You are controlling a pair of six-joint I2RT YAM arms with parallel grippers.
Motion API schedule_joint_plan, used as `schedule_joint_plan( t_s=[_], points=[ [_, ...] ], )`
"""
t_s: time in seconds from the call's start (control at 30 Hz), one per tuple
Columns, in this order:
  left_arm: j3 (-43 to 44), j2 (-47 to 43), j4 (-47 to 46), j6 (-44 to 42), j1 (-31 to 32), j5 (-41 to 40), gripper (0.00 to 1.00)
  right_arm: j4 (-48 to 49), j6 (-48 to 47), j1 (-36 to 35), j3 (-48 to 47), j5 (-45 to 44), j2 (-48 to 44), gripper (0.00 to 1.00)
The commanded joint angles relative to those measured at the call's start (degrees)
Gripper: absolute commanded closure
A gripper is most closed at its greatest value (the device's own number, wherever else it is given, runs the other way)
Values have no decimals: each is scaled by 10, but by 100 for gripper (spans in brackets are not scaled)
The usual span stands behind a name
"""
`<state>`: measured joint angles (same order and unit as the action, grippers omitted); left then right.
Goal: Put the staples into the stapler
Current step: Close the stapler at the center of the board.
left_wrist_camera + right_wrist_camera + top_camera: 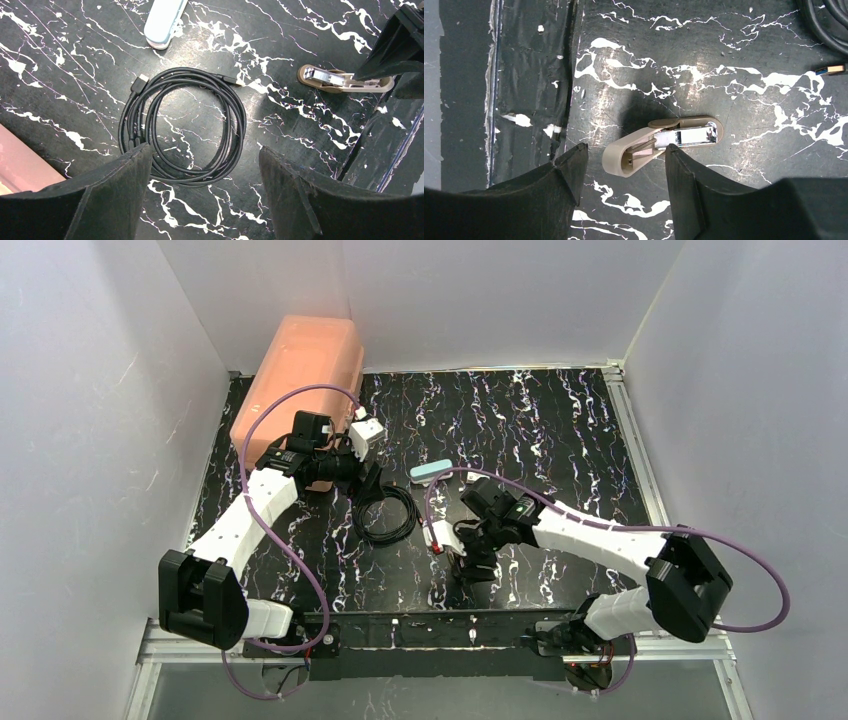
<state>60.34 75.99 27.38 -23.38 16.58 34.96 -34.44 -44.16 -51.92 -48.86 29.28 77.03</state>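
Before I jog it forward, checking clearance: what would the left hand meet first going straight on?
Probably the coiled black cable, lying flat just ahead of the left hand; depth is unclear.

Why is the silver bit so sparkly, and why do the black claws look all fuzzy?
Right wrist view: light glares off the silvery strip, and a dark shadow lies on the table just above it. The right gripper has its fingers too near the lens, so they blur. Left wrist view: the left gripper shows the same fuzzy fingers, while the black cable looks sharp.
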Motion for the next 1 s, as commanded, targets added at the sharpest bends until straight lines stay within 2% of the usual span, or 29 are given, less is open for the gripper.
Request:
schedule_joint_plan(
  t_s=[0.0, 0.23, 0.5, 0.63, 0.8, 0.97],
  points=[
    [-1, -9, 11, -7, -3, 14, 24, 23, 10, -4, 2, -12, 17, 36],
    [1, -4, 10, -11, -2, 23, 24, 13, 3, -5, -4, -13, 35, 49],
    [-4, -5, 10, -18, -3, 32, 24, -26, -6, -4, -46, 3, 78, 71],
    [-7, -6, 13, -20, -3, 39, 24, -50, -12, -5, -70, 8, 108, 77],
    [-7, -12, 19, -24, -2, 43, 25, -69, -11, 3, -99, 16, 144, 75],
    [-11, -13, 21, -27, -2, 51, 25, -84, -9, 15, -133, 12, 167, 56]
  ],
)
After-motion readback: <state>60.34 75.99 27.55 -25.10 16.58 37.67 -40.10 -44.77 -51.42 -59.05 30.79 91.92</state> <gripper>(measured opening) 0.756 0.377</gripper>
